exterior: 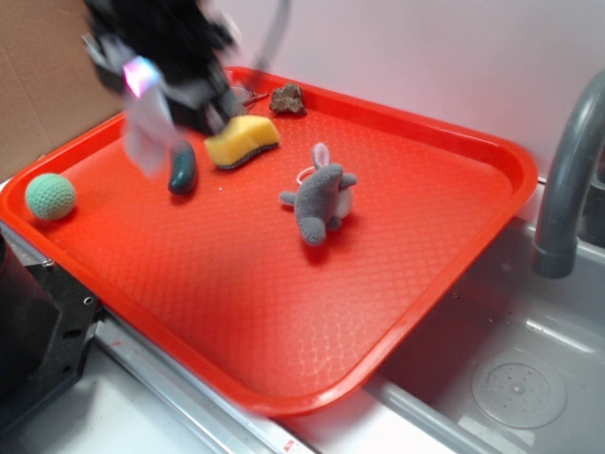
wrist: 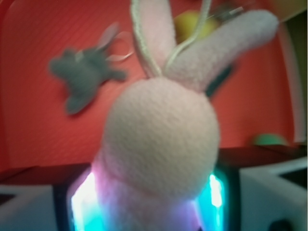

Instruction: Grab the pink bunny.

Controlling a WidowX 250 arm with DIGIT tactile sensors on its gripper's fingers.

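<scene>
- Between my fingers: my pincer (wrist: 144,211) is clamped on the pink bunny (wrist: 161,144), gripping its lower body; lit pads (wrist: 86,204) glow on either side of the plush.
- Pink bunny: lifted off the red tray (exterior: 284,312), hanging blurred over the tray's far left part in the exterior view; in the wrist view its round head and two ears fill the frame, with a whitish loop (wrist: 190,41) rising between the ears.
- Dark green item (exterior: 182,172): oblong, lying on the tray just below the hanging bunny; I cannot tell what it is.
- Yellow sponge (exterior: 243,140): on the tray, just beside the green item, toward the far rim.
- Brown lump (exterior: 287,98): near the far rim, beyond the sponge.
- Green ball (exterior: 49,196): knitted-looking, at the tray's left corner.
- Grey plush animal (exterior: 319,199): lying near the tray's middle, pink ear and thin loop at its head, well apart from the bunny.
- Grey faucet (exterior: 567,180) and sink (exterior: 510,369): right of the tray.
</scene>
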